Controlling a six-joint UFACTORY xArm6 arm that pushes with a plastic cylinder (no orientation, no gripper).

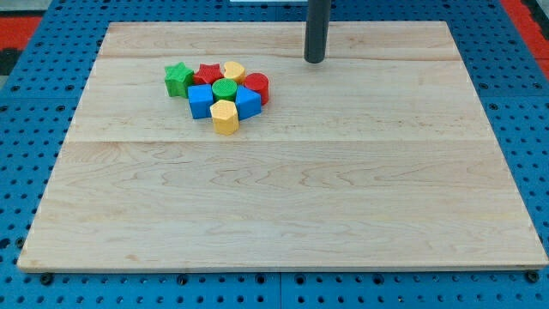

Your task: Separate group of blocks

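A tight cluster of blocks sits at the upper left of the wooden board (283, 197). It holds a green star (178, 78), a red star (208, 73), a yellow block (233, 71), a red cylinder (257, 87), a green cylinder (225, 88), a blue block (201, 100), a second blue block (248, 101) and a yellow hexagonal block (225, 117). They touch or nearly touch one another. My tip (315, 60) rests on the board near the top edge, to the right of the cluster and apart from the red cylinder.
The board lies on a blue perforated table (26, 154). A red area (17, 26) shows at the view's top left corner and another at the top right.
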